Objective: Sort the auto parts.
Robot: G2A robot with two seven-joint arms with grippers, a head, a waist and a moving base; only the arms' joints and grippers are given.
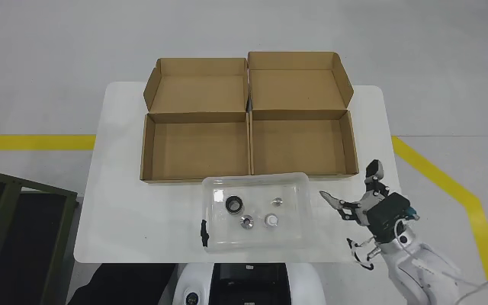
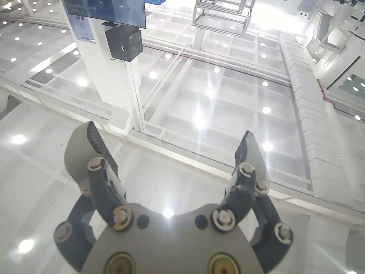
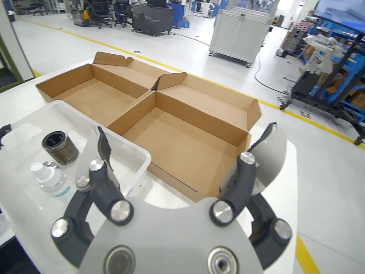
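Observation:
A clear plastic tray at the table's front holds the parts: a black cylindrical bearing, a small metal piece, a toothed metal ring and a white-capped little bottle. My right gripper stands open and empty just right of the tray, above the table's front right part. My left gripper is open, holds nothing and points sideways and slightly up.
Two open, empty cardboard boxes sit side by side behind the tray, the left box and the right box. A small black piece lies at the tray's front left corner.

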